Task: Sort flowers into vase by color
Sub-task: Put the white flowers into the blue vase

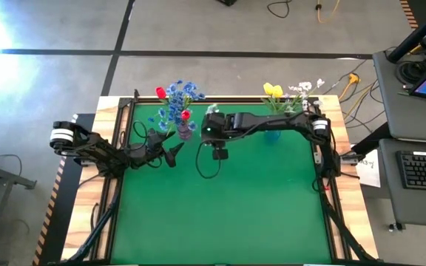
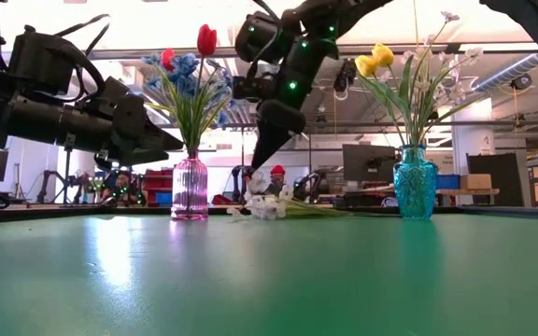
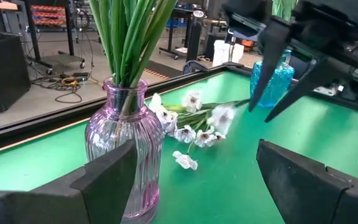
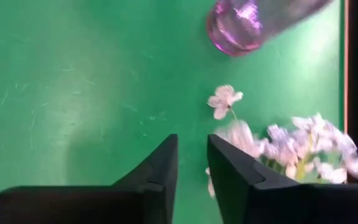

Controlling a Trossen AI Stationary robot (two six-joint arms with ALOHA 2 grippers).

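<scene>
A spray of small white flowers (image 3: 197,121) lies flat on the green table between two vases, its blossoms toward the pink vase (image 2: 190,187). That vase holds blue clusters and red tulips (image 2: 206,39). The teal vase (image 2: 416,182) holds yellow tulips (image 2: 375,58) and white sprays. My right gripper (image 2: 256,164) hangs above the lying spray, slanting down, its fingers a narrow gap apart (image 4: 192,155) with nothing between them. My left gripper (image 3: 197,186) stands open and level just beside the pink vase, on its left side in the low view (image 2: 152,142).
The table's raised far rim (image 3: 36,134) runs close behind both vases. The green mat (image 1: 228,214) stretches bare toward the near edge. My right arm (image 1: 272,122) reaches across the far part of the table, over the teal vase's place.
</scene>
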